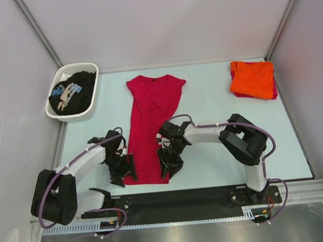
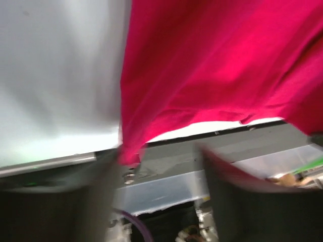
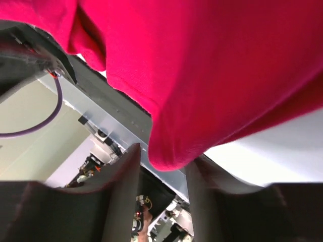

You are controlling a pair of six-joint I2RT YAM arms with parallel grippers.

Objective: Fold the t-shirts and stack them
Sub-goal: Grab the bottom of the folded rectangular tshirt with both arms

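Note:
A crimson-red t-shirt [image 1: 151, 127], folded into a long strip, lies in the middle of the table with its collar at the far end. My left gripper [image 1: 124, 170] is at its near left corner and my right gripper [image 1: 170, 166] at its near right corner. In the left wrist view the jaws [image 2: 160, 157] stand wide apart and blurred, with the red hem corner [image 2: 130, 151] by the left finger. In the right wrist view the red hem corner [image 3: 174, 151] hangs between the open fingers of that gripper [image 3: 164, 160]. An orange t-shirt [image 1: 252, 78] lies folded at the back right. A black t-shirt [image 1: 74, 90] sits in the basket.
The white lattice basket [image 1: 87, 113] stands at the back left corner. A strip of red cloth [image 1: 273, 88] shows under the orange shirt's right edge. The black base rail [image 1: 179, 197] runs along the near edge of the table, just on the near side of both grippers.

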